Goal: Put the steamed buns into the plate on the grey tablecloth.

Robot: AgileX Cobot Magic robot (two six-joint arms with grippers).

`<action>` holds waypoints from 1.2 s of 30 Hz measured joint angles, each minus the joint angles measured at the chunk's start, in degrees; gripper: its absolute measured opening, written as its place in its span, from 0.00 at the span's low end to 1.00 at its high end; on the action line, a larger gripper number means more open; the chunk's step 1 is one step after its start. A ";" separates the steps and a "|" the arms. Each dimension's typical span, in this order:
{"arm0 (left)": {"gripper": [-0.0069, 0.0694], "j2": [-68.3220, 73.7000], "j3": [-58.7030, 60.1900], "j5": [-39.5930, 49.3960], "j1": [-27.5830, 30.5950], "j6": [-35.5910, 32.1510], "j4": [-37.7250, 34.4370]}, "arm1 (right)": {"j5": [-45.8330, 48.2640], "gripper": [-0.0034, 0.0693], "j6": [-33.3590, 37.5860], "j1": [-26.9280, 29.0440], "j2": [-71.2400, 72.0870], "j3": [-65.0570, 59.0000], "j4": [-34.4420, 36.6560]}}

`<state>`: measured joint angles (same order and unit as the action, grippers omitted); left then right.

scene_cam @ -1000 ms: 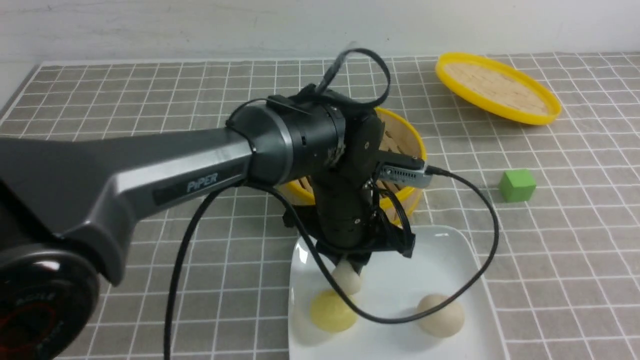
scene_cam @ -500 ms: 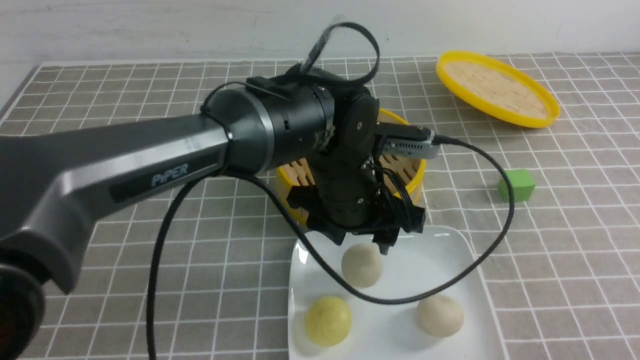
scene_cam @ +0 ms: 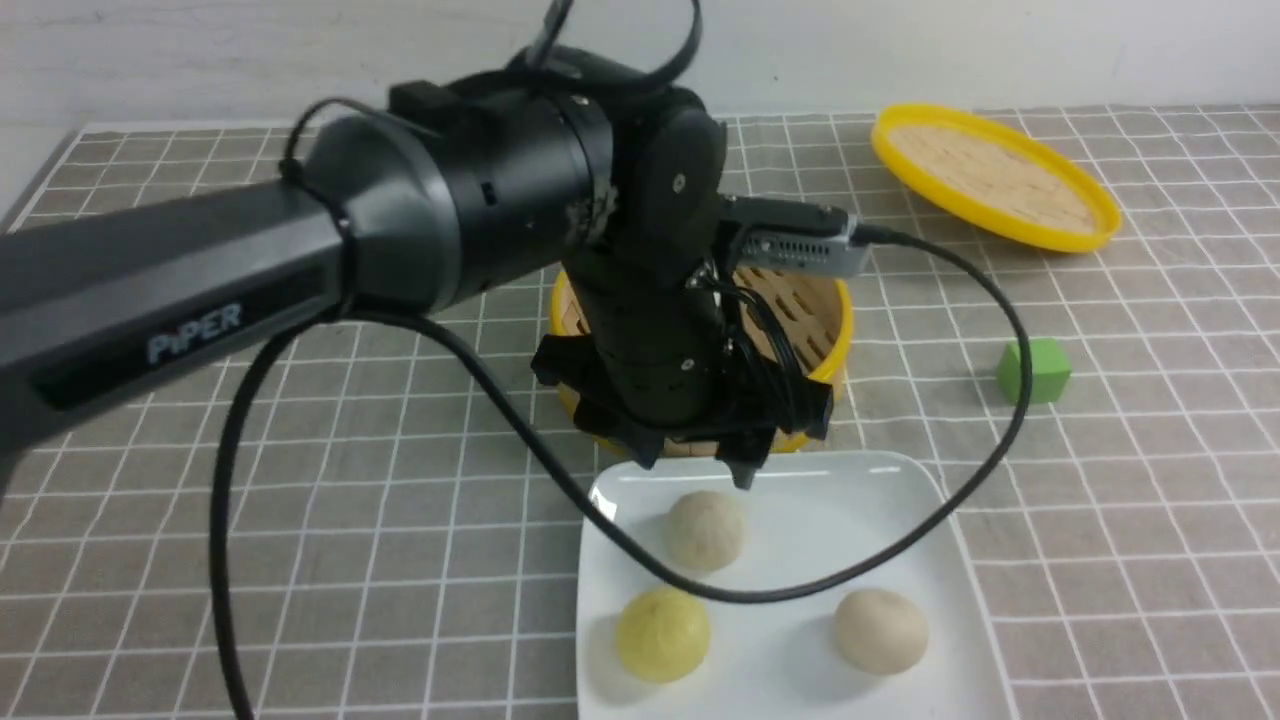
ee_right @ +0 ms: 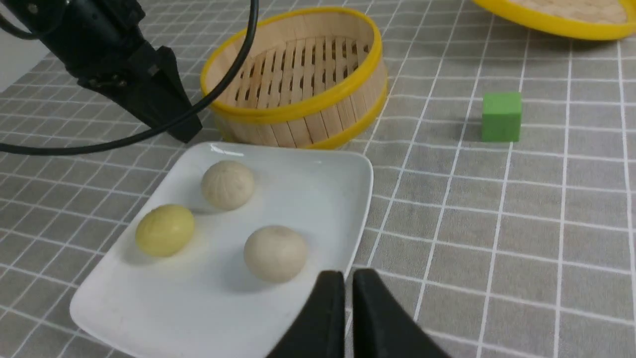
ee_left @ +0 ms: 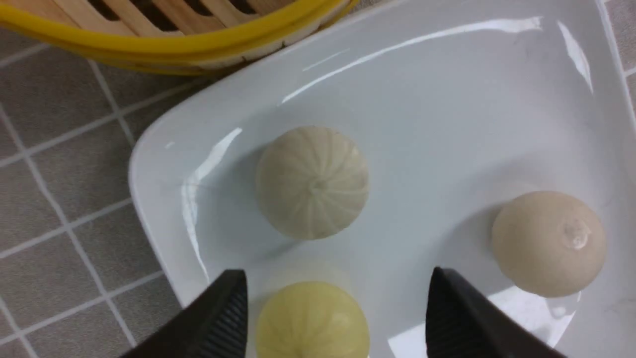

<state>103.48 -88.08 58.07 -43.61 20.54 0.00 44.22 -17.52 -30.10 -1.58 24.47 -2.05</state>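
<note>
Two off-white steamed buns lie in the white square plate on the grey tablecloth: a pleated one at the back and a smooth one at the right. Both show in the left wrist view and the right wrist view. My left gripper is open and empty, raised above the plate's back edge, clear of the pleated bun. My right gripper is shut and empty, raised beside the plate's near right edge.
A yellow bun lies in the plate's front left. The empty yellow-rimmed bamboo steamer stands just behind the plate. Its round lid lies at the back right. A green cube sits to the right. A black cable hangs over the plate.
My left gripper has let go of the pleated bun on the plate, opened, and risen back towards the steamer. The bun now rests free in the plate.
</note>
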 joint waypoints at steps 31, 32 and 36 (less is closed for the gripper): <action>0.10 -6.20 0.00 0.05 0.00 0.00 5.78 | -11.45 0.05 6.96 0.00 0.00 -4.18 0.95; 0.10 -6.20 0.00 0.05 0.00 0.00 5.78 | -11.45 0.05 6.96 0.00 0.00 -4.25 0.95; 0.11 -6.30 0.00 0.44 0.00 0.00 6.17 | -12.55 0.05 6.96 0.07 1.24 -6.41 1.06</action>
<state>97.18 -88.08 58.51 -43.61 20.54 6.17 31.68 -10.55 -30.04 -0.34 18.06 -0.99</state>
